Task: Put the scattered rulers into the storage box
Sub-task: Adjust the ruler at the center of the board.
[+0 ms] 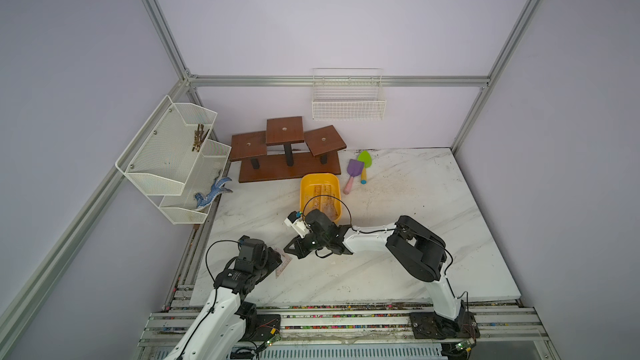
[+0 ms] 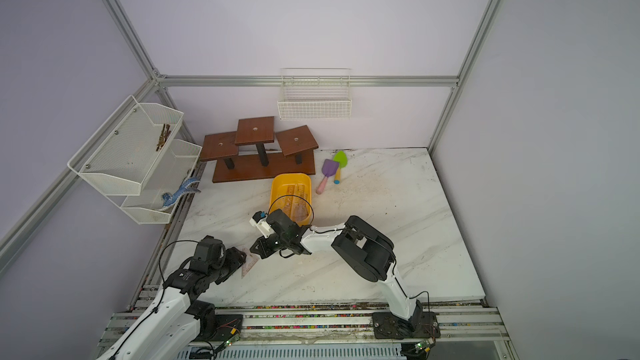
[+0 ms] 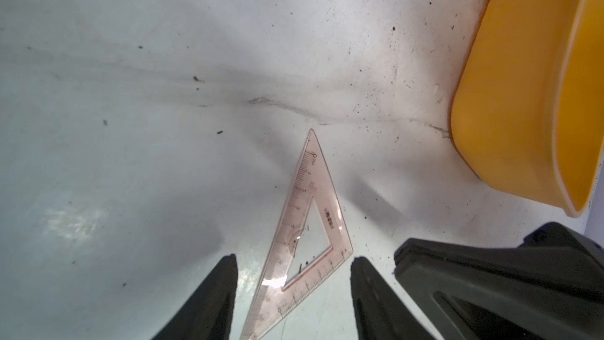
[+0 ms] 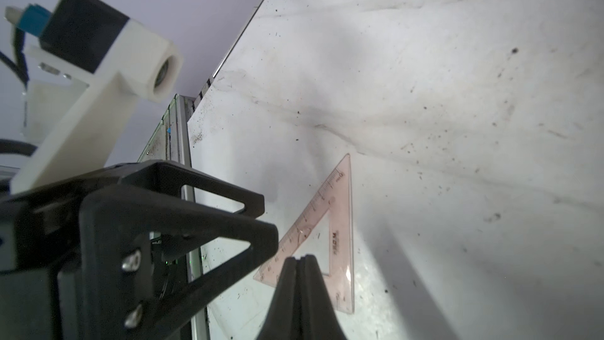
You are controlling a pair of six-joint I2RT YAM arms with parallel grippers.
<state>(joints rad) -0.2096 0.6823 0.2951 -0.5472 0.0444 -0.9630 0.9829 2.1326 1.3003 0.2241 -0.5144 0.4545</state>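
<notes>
A pinkish see-through triangular set square (image 3: 302, 224) (image 4: 336, 240) lies flat on the marble table near the front left, and it shows in both top views (image 1: 283, 265) (image 2: 250, 265). My left gripper (image 3: 294, 261) is open and low over it, one finger on each side of its wide end. My right gripper (image 4: 299, 258) (image 1: 287, 248) is shut on nothing, its tips just over the same set square; I cannot tell whether they touch it. The yellow storage box (image 1: 304, 199) (image 2: 275, 188) (image 3: 523, 93) stands behind the grippers with several rulers (image 1: 325, 195) in it.
Behind the box stands a brown wooden riser (image 1: 287, 167). Purple (image 1: 355, 171) and green (image 1: 364, 161) toy shovels lie to its right. A white wire basket (image 1: 348, 109) hangs on the back wall. A white mesh rack (image 1: 166, 161) holding a blue lizard toy (image 1: 213, 195) is at the left.
</notes>
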